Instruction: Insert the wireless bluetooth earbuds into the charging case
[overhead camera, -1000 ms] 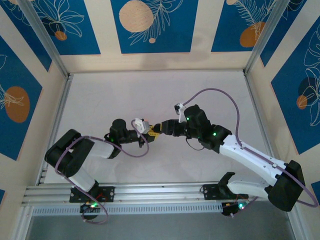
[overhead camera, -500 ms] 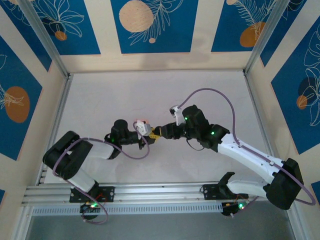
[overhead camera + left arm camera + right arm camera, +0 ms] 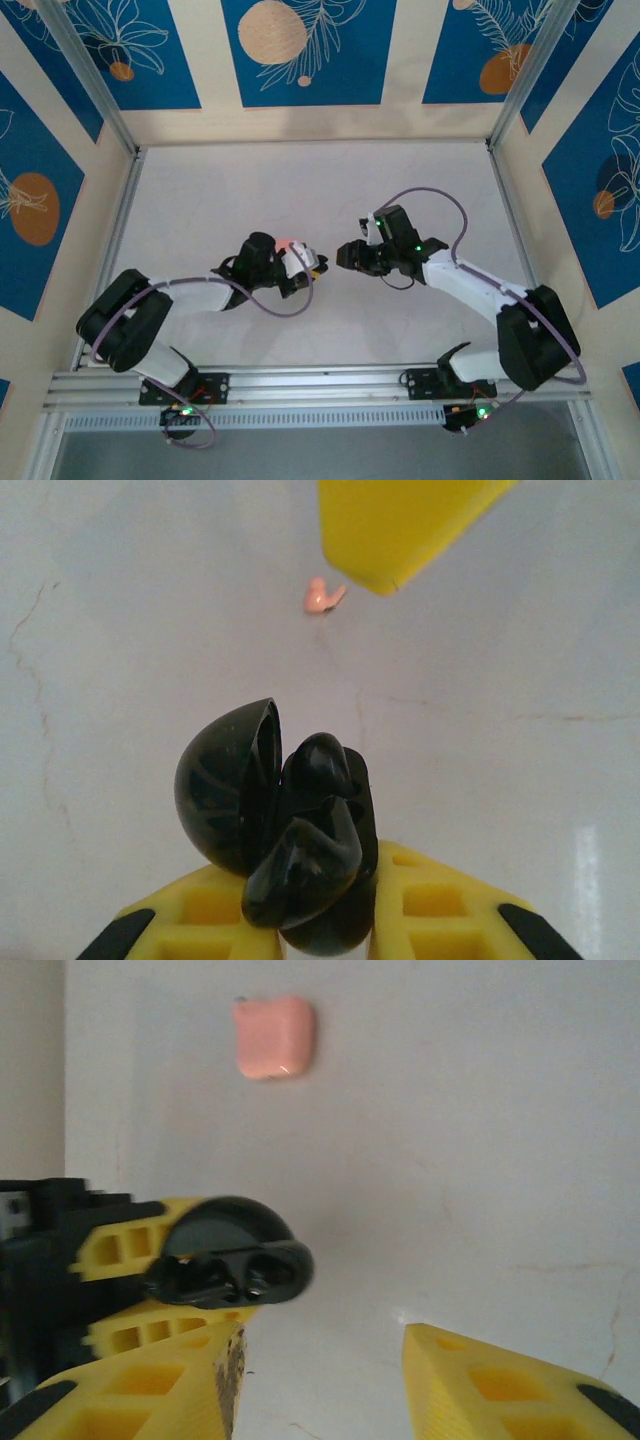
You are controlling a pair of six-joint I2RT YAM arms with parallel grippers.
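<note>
My left gripper (image 3: 313,268) is shut on a black round clamshell (image 3: 225,780), hinged open, with a dark earbud (image 3: 310,850) sitting in its socketed half. From the right wrist the same clamshell (image 3: 225,1252) shows two sockets between the left gripper's yellow fingers (image 3: 115,1245). A tiny pale pink earbud (image 3: 322,595) lies loose on the table just beyond it. The salmon-pink charging case (image 3: 274,1037) rests on the table behind the left gripper, near its wrist (image 3: 290,245). My right gripper (image 3: 343,257) stands open and empty, a short gap from the clamshell.
The white tabletop (image 3: 230,190) is bounded by an aluminium rail (image 3: 300,385) along the near edge and patterned walls on the other sides. One yellow right finger (image 3: 400,525) hangs over the pink earbud in the left wrist view.
The two grippers were tip to tip; the right gripper has drawn back to the right, leaving a gap. The left gripper has moved slightly down with the black clamshell.
</note>
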